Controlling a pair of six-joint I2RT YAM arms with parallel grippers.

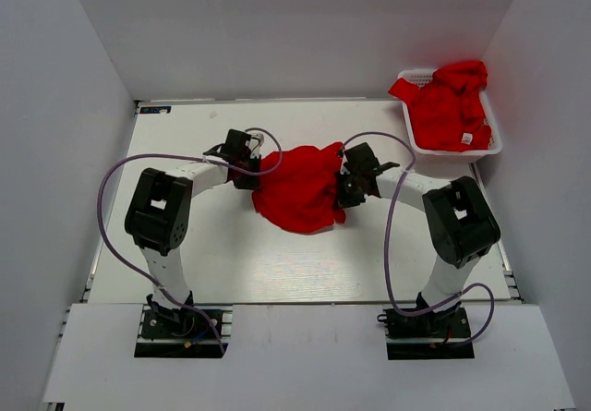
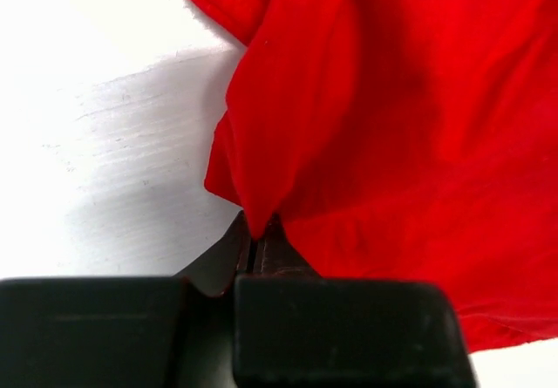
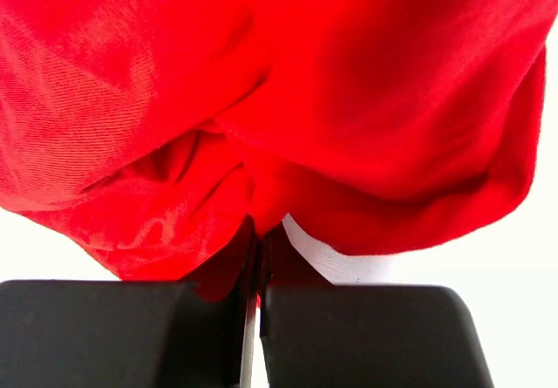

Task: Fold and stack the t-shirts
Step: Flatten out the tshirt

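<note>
Here, the left gripper and right gripper are pinching opposite edges of the crumpled bright red cloth t-shirt. Likely they are readying to spread it flat.

- Tucked out of sight inside a pinched t-shirt fold at the tips of the left gripper; cropped above and right of them.
- Cropped above and on both sides past the right gripper.
- Unreadable on the tag, far right of that gripper.
</note>
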